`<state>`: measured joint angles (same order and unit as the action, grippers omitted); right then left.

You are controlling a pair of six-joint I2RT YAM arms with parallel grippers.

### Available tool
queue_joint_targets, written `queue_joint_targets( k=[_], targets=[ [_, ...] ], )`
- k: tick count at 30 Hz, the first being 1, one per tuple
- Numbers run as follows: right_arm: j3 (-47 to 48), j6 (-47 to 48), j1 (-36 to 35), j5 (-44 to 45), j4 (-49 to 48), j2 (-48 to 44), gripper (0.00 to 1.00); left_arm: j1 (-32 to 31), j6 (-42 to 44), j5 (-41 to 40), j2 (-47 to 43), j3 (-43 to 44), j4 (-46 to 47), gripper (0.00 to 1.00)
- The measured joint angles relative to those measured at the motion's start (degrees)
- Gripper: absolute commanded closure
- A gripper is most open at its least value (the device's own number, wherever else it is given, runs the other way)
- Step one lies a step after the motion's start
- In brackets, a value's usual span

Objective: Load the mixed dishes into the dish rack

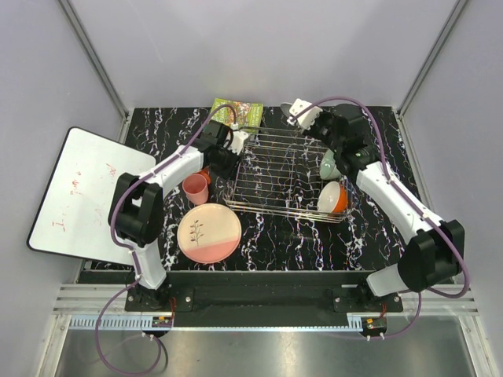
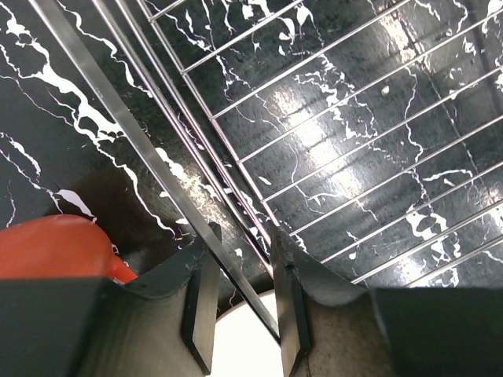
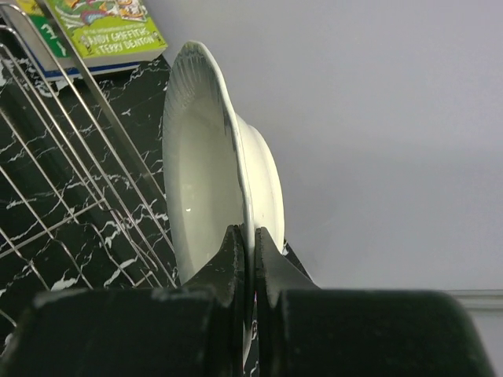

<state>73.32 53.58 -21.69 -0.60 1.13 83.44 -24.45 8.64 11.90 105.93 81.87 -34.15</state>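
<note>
I work over a black marble-look tabletop (image 1: 275, 243) veined in white, filling the middle of the top view. Plain lilac-grey walls close it in: the back wall (image 1: 259, 47) at 12 o'clock, the left wall (image 1: 39, 78) at 9 o'clock and the right wall (image 1: 471, 94) at 3 o'clock. 2 aluminium struts climb the back corners, the left strut (image 1: 94, 55) at 11 o'clock and the right strut (image 1: 428, 55) at 1 o'clock. At 6 o'clock lies a slotted metal rail (image 1: 259, 314), then a brushed steel sheet (image 1: 275, 349). Soft white glare (image 2: 314, 129) sits on the glossy tabletop.

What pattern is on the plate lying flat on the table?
The plate is cream with a pink section and leaf sprig; top view.
</note>
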Motion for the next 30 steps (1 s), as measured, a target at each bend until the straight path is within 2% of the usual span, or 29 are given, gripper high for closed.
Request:
queue_joint_targets(
  k=[6, 11, 14, 20, 22, 23, 26, 30],
  targets=[
    [-3.45, 1.16, 0.00, -0.96, 3.50, -4.70, 1.00, -0.31, 0.96, -0.04, -0.11, 0.00, -0.31, 0.87],
    [-4.39, 3.06, 0.07, -1.88, 4.81, -7.32, 1.00, -0.42, 1.09, -0.15, -0.11, 0.07, -0.44, 0.83],
    [-4.59, 4.39, 0.09, -2.10, 4.72, -7.76, 1.00, -0.42, 1.09, -0.46, -0.15, 0.11, -0.50, 0.62],
    [-5.79, 7.87, 0.55, -2.10, 5.97, -7.74, 1.00, -0.79, 2.80, -1.20, -1.20, 2.25, -3.69, 0.38],
    [-5.86, 8.87, 0.79, -2.10, 6.84, -7.52, 1.00, -0.90, 3.39, -1.55, -2.21, 2.56, -3.93, 0.23],
    [-5.86, 9.44, 0.87, -2.08, 7.10, -7.37, 1.00, -0.92, 3.52, -1.75, -2.93, 2.60, -4.07, 0.18],
    [-5.86, 10.93, 1.14, -1.99, 7.39, -6.67, 1.00, -0.96, 4.02, -2.62, -4.28, 2.91, -4.87, 0.14],
    [-5.88, 13.18, 1.20, -1.95, 7.41, -5.22, 1.00, -1.01, 4.07, -3.28, -4.68, 3.32, -5.27, 0.14]
  ],
)
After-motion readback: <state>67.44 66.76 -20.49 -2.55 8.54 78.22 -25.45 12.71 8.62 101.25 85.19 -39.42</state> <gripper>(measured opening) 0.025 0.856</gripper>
